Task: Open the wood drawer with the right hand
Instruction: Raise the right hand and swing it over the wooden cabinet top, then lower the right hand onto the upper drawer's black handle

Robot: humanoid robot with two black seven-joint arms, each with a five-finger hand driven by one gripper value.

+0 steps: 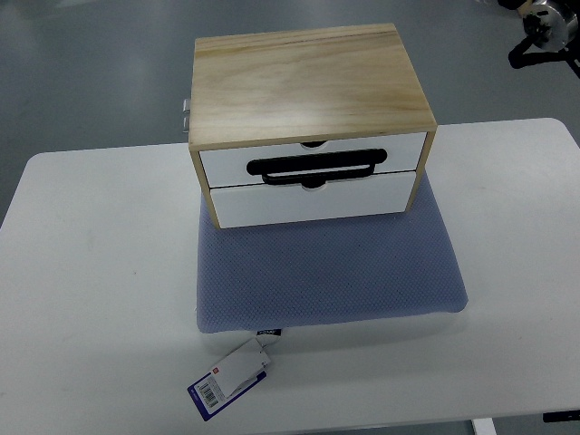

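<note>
A small wooden drawer box (308, 82) with a light wood top stands on a blue-grey cushion (326, 267) on the white table (91, 272). It has two white drawer fronts, an upper one (227, 163) and a lower one (313, 199); both look shut. A black loop handle (317, 166) lies across the seam between them. Part of a robot arm shows in the top view.
A white and blue tag with a barcode (231, 379) hangs from the cushion's front edge. A small metal part (184, 112) sticks out at the box's back left. Part of a robot arm shows at the top right, beyond the table.
</note>
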